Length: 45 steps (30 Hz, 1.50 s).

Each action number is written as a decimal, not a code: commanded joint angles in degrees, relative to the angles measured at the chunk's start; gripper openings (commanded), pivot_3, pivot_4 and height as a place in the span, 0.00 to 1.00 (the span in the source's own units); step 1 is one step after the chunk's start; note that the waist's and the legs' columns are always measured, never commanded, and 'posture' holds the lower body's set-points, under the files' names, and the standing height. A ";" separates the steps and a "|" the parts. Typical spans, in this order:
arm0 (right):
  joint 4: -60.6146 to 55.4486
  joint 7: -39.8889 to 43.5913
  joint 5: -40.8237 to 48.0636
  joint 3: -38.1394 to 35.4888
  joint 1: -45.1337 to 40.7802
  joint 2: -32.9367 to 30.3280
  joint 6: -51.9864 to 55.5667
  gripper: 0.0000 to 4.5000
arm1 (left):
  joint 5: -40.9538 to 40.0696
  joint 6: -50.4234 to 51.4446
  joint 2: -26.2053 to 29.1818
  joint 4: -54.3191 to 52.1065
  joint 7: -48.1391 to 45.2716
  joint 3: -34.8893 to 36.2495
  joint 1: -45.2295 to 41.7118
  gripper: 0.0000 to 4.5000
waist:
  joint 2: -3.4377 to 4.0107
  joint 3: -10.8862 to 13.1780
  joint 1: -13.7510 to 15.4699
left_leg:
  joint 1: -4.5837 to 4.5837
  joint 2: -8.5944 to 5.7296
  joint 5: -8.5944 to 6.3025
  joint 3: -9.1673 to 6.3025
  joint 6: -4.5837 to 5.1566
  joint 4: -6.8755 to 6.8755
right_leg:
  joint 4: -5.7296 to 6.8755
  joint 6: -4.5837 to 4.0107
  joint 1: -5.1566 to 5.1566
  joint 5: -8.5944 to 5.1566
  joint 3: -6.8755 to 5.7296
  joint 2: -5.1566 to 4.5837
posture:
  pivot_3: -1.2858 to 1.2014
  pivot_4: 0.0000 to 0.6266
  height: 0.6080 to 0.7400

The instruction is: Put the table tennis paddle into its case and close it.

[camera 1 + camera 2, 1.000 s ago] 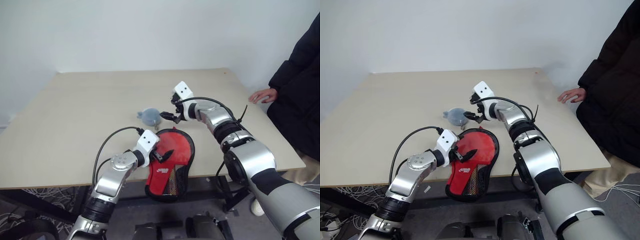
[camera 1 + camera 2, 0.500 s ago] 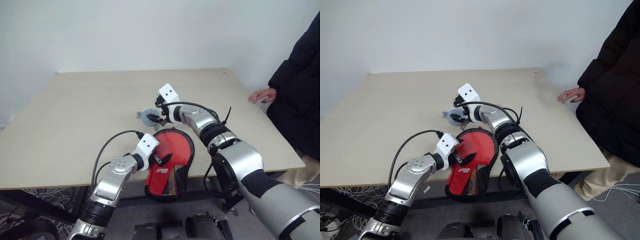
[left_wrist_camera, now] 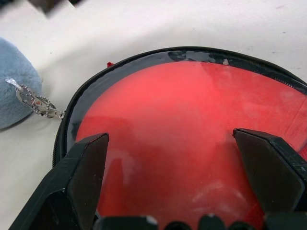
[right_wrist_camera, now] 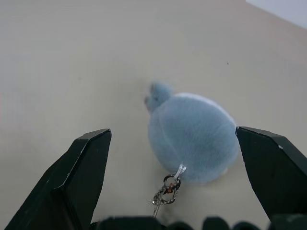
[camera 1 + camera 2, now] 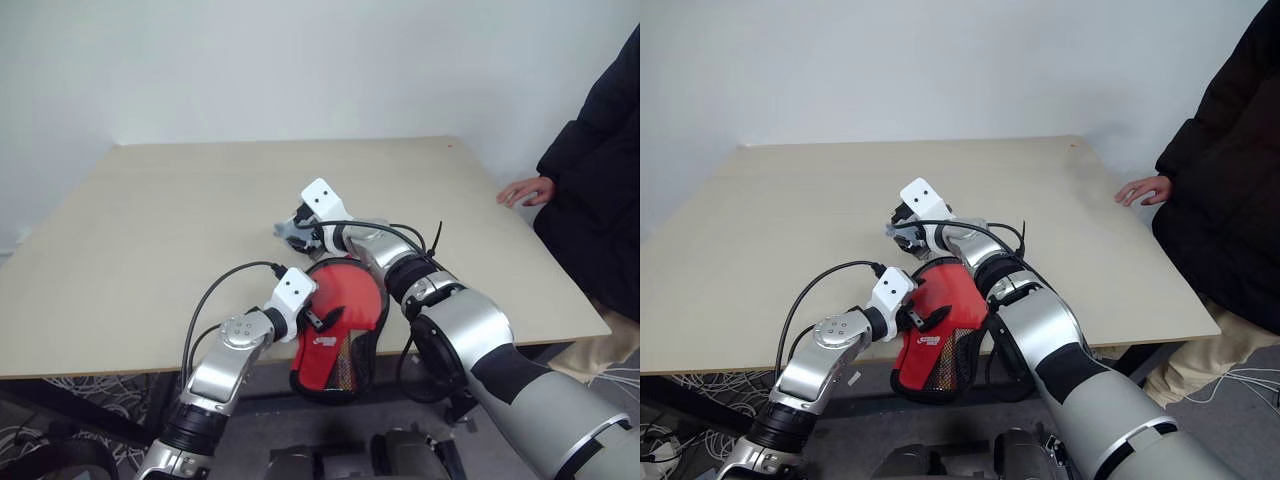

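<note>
Its case [image 5: 338, 340] lies at the table's front edge, its narrow end hanging over the edge. The table tennis paddle's red face [image 3: 192, 129] shows through the clear front inside the black zip edging [image 3: 120, 72]; its handle is hidden. My left gripper [image 5: 323, 318] hovers open just above the round part of the case, fingers [image 3: 86, 163] spread wide with nothing between them. Just beyond the case, my right gripper [image 5: 298, 228] stands open over a small grey-blue round plush [image 4: 192, 136], which lies between its fingers [image 4: 88, 163] untouched.
A metal key chain [image 4: 165, 187] trails from the plush toward the case. The wooden table [image 5: 180, 200] stretches bare to the back and left. A person in a dark coat sits at the right, one hand [image 5: 525, 190] resting on the table's right edge.
My right gripper has swung left and slightly down, from beside the grey-blue plush to directly over it. The left gripper and the case have stayed put.
</note>
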 commanded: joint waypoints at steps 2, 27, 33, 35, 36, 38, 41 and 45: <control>-0.72 -1.77 -1.00 -0.01 0.49 1.63 0.61 1.00 | 0.19 -0.58 0.34 -2.65 0.48 0.96 -0.37 0.99 | 0.00 0.00 -0.01 | -0.02 -0.01 0.00 -0.01 0.00 0.00 | -0.01 0.00 0.00 0.00 -0.01 0.00 | 0.52 0.00 1.00; -4.03 7.45 -0.55 -0.97 3.71 -2.87 0.62 1.00 | -11.76 6.88 7.79 -11.16 -5.71 13.37 -0.02 0.99 | 0.01 0.01 -0.48 | -0.02 0.03 0.00 -0.04 0.00 0.00 | -0.01 -0.01 -0.02 -0.01 -0.03 0.02 | 0.52 0.00 1.00; -9.50 13.71 0.22 -0.33 10.41 -6.58 2.47 1.00 | -18.08 9.84 14.80 -9.46 -11.04 21.05 -3.65 0.99 | -0.02 -0.01 -0.30 | -0.02 -0.01 0.00 -0.11 0.00 0.01 | -0.06 0.00 0.06 -0.01 -0.11 -0.01 | 0.52 0.00 1.00; -12.85 15.29 0.29 0.35 13.64 -7.24 3.85 1.00 | -16.81 7.99 16.12 -4.30 -10.90 21.64 -6.74 0.99 | -0.02 0.00 -0.29 | -0.01 -0.03 0.00 -0.10 0.00 0.00 | -0.07 0.00 0.08 -0.01 -0.10 -0.01 | 0.52 0.00 1.00; -14.80 16.18 0.21 0.85 15.24 -7.53 4.57 1.00 | -16.22 7.15 16.31 -1.94 -10.68 21.70 -8.26 0.99 | -0.01 0.00 -0.34 | 0.00 -0.03 0.01 -0.09 0.00 0.00 | -0.06 -0.01 0.07 -0.01 -0.10 -0.01 | 0.52 0.00 1.00; -19.90 18.44 0.12 2.25 18.84 -8.07 6.41 1.00 | -14.72 5.84 15.55 3.81 -8.75 21.39 -12.04 0.99 | -0.01 0.00 -0.35 | 0.03 -0.03 0.01 -0.05 -0.01 0.00 | 0.00 0.00 0.08 -0.01 -0.08 0.00 | 0.52 0.00 1.00; -29.20 21.22 -0.12 5.29 24.44 -9.07 9.93 1.00 | -11.49 2.86 13.54 12.37 -5.91 19.35 -17.01 0.99 | -0.02 -0.01 -0.36 | 0.08 0.00 0.01 -0.04 -0.02 0.00 | 0.00 0.00 0.09 0.00 -0.08 0.04 | 0.52 0.00 1.00; -41.98 23.34 0.91 8.07 30.73 -10.30 16.42 1.00 | -7.81 -1.15 9.17 22.40 -2.44 16.67 -23.00 0.99 | -0.03 -0.02 -0.30 | 0.06 -0.03 0.01 -0.01 -0.04 -0.01 | 0.02 0.00 0.10 -0.01 -0.08 0.03 | 0.52 0.00 1.00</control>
